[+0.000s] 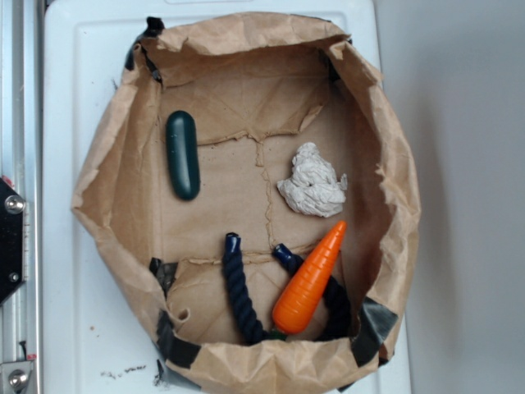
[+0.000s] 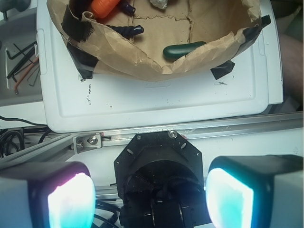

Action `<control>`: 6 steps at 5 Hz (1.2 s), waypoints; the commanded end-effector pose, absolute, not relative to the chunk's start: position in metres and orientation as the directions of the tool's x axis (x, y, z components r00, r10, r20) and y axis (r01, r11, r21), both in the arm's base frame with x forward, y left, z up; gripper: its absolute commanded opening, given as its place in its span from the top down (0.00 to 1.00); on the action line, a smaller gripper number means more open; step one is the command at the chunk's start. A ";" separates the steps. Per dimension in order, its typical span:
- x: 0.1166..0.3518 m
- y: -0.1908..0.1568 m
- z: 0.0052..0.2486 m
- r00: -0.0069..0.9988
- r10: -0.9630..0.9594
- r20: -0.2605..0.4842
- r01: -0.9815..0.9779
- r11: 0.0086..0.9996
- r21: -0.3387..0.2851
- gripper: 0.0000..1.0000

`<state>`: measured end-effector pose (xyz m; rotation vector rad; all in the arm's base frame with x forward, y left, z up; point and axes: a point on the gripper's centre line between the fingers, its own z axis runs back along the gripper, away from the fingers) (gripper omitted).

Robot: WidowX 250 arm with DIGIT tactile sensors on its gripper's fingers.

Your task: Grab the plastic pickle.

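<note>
Currently I am logging the opening step — the approach, with no reach into the bag begun as far as I can judge.

Item 1, end effector: the gripper (image 2: 149,194) is showing only in the wrist view, its two glowing pads (image 2: 69,202) standing wide apart with nothing between them. It is hanging over the robot's dark base (image 2: 156,171) and the metal rail (image 2: 199,130), outside the bag altogether; the exterior view is not showing it at all.

Item 2, task object: the plastic pickle (image 1: 183,155) is lying flat on the floor of the paper bag (image 1: 394,164), near one side wall, lengthwise along that wall. Nothing is touching it.

Item 3, neighbours (none of them crowding the pickle): the orange carrot (image 1: 312,281) is lying across the dark rope (image 1: 238,287) at the other end of the floor, and a crumpled white wad (image 1: 312,182) is sitting well apart on the far side.

Relation: in the wrist view the pickle (image 2: 183,49) is sitting ahead of the gripper, beyond the white board (image 2: 156,99) and just behind the bag's crumpled near rim.

Next move, in my judgement — I am needing to carry the open gripper forward over that rim, line the pads up across the pickle's short width, then lower. The rim is standing proud, so I am expecting to clear it from above rather than push through.
</note>
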<state>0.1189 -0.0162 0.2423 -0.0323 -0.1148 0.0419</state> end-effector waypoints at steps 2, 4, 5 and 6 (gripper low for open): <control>0.146 -0.024 0.230 0.992 0.048 0.113 -0.043 0.998 -0.047 0.00; 0.209 -0.016 0.194 0.905 0.405 0.133 -0.390 0.912 -0.124 0.00; 0.250 -0.012 0.175 0.822 0.549 0.152 -0.530 0.834 -0.152 0.00; 0.269 -0.010 0.174 0.809 0.554 0.195 -0.524 0.831 -0.189 0.00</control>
